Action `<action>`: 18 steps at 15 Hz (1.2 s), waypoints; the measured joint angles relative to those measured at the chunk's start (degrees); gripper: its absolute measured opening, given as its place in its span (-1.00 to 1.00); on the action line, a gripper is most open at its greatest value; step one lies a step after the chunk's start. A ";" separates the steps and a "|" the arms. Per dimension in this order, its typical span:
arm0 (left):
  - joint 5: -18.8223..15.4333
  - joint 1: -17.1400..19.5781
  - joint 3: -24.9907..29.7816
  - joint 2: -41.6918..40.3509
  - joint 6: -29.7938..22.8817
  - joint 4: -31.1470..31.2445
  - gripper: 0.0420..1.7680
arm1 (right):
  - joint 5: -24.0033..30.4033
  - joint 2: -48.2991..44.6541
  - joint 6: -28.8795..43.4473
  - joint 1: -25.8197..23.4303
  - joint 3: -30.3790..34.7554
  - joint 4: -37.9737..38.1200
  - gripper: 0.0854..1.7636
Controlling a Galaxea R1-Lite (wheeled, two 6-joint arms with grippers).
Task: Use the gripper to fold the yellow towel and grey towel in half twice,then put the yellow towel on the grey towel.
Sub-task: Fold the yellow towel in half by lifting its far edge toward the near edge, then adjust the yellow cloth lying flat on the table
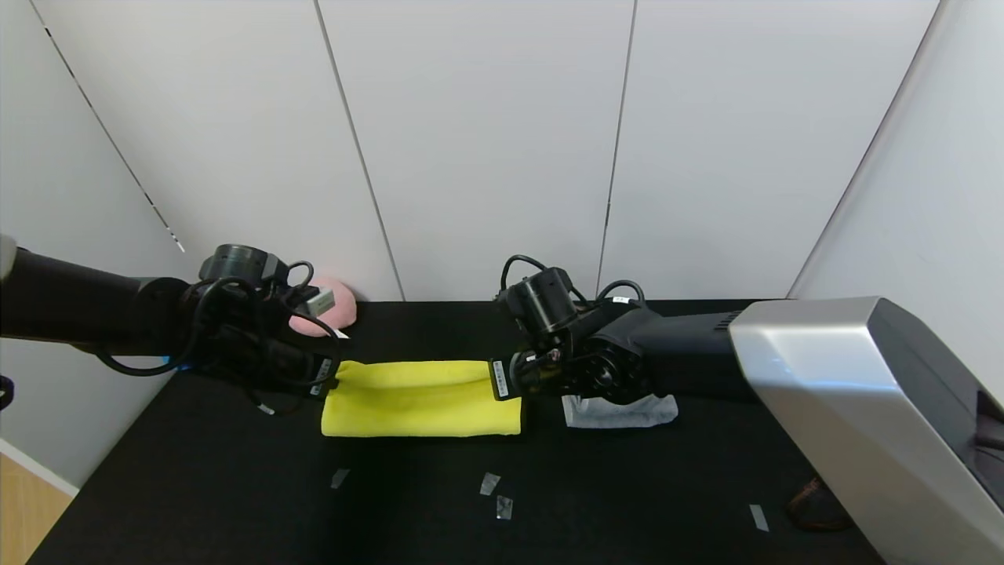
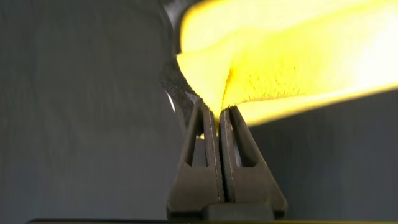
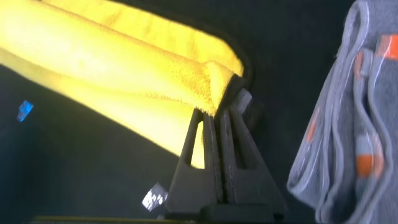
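From the head view I see the yellow towel (image 1: 421,397) folded mid-bench, the grey towel (image 1: 620,411) bunched beside it toward the right edge. Left wrist: my left gripper (image 2: 219,118) pinches yellow cloth. Right wrist: my right gripper (image 3: 217,115) clamps the other end.

My head camera looks forward and down from well back at the yellow towel (image 1: 421,397). Each wrist camera sits close behind my own fingers, facing one end of that towel, which all three views share.
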 joint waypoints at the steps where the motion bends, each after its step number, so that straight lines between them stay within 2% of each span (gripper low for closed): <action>1: 0.05 0.00 -0.57 1.54 -1.00 -2.07 -0.91 | 0.00 0.74 -0.69 -0.43 0.00 -1.19 -0.94; 5: 0.11 0.17 -2.72 6.53 -2.56 -8.36 -0.91 | 0.00 3.25 -1.54 -1.91 -0.04 -4.73 -0.94; 8: 0.63 0.39 -2.95 8.73 -2.67 -9.74 -0.91 | -0.02 4.30 -1.67 -1.89 0.00 -6.10 -0.94; 9: 0.90 0.46 -2.95 9.14 -2.65 -9.79 -0.84 | -0.02 4.50 -1.73 -1.72 0.00 -6.22 -0.71; 11: 0.46 0.65 -2.95 9.36 -3.23 -9.83 -0.46 | -0.05 4.66 -1.71 -1.39 0.02 -6.77 -0.33; 13: 0.22 0.67 -2.72 9.16 -3.34 -9.94 -0.13 | -0.02 4.63 -1.67 -1.33 0.05 -7.25 -0.04; 18: 0.11 1.26 -3.28 8.05 -4.13 -9.94 0.38 | -1.74 3.56 -1.45 -0.98 0.18 -6.99 0.42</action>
